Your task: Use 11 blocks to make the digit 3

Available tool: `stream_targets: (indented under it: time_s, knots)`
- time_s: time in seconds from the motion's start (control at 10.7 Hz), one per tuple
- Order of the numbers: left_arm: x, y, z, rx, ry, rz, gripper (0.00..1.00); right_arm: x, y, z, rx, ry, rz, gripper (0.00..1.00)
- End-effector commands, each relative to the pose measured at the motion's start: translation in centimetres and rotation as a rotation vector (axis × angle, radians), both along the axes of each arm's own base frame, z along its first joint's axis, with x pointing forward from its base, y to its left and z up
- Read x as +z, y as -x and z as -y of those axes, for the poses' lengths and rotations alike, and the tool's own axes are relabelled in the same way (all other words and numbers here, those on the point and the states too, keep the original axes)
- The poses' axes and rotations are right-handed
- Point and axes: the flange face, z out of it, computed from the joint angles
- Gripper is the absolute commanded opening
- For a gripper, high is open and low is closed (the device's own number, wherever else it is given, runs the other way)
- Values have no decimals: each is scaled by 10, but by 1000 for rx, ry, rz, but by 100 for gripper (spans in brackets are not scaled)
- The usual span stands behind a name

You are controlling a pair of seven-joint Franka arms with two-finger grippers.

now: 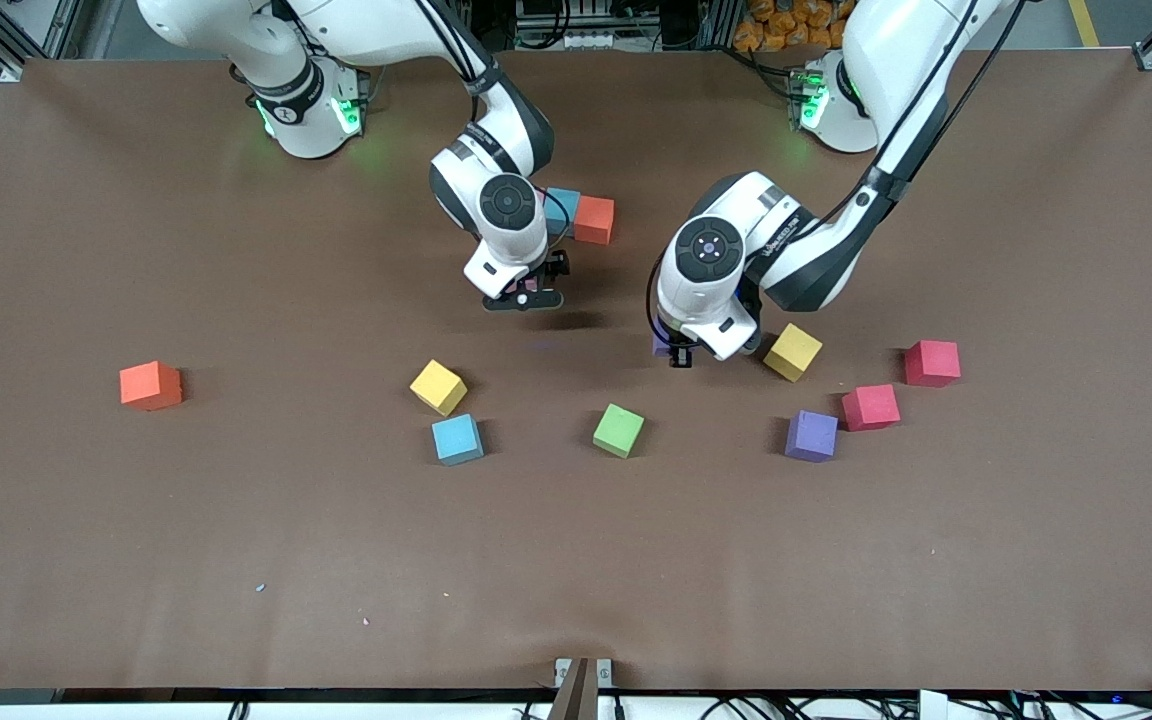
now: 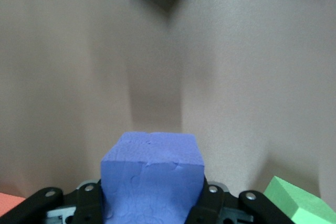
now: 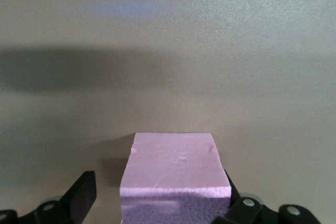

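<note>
**Two arms, each with a cube between its fingers**

Toward the right arm's end of the brown counter (image 1: 236, 550), an orange foam cube (image 1: 150, 385) is sitting alone, well apart from the rest.

The right arm is reaching out from its base, bending at the elbow and pointing its wrist straight down. The right gripper (image 1: 524, 297) is hanging low over the middle of the counter. Its fingers (image 3: 84, 195) are standing spread wide, with a pale pink foam cube (image 3: 173, 177) between them. The finger that shows is standing clear of the cube's side. The cube is sitting square to the fingers, top face level.

Nearer the front camera, a yellow foam cube (image 1: 438, 386) is lying turned at an angle, a blue foam cube (image 1: 457, 438) just beside it, and a green foam cube (image 1: 618, 430) farther toward the left arm's end.

The left arm is sweeping down from its base, wrist also pointing down. The left gripper (image 1: 678, 355) is hanging low over the counter, its fingers (image 2: 89, 203) clamping a purple-blue foam cube (image 2: 152, 177) by two opposite sides, the cube square in the grip.

A second yellow cube (image 1: 792, 351) is lying near that gripper, turned at an angle.
</note>
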Motion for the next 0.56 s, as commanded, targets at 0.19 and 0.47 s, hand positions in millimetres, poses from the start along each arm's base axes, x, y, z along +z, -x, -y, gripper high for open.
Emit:
stream_targets:
  time_s: [0.19,0.47]
  knots:
    - [0,13,2,11,2,6,0,34,-6,1,16,-40,10,100]
    - [-1,28,0,16,24,45,0,60,-13,10,40,-42,-7,100]
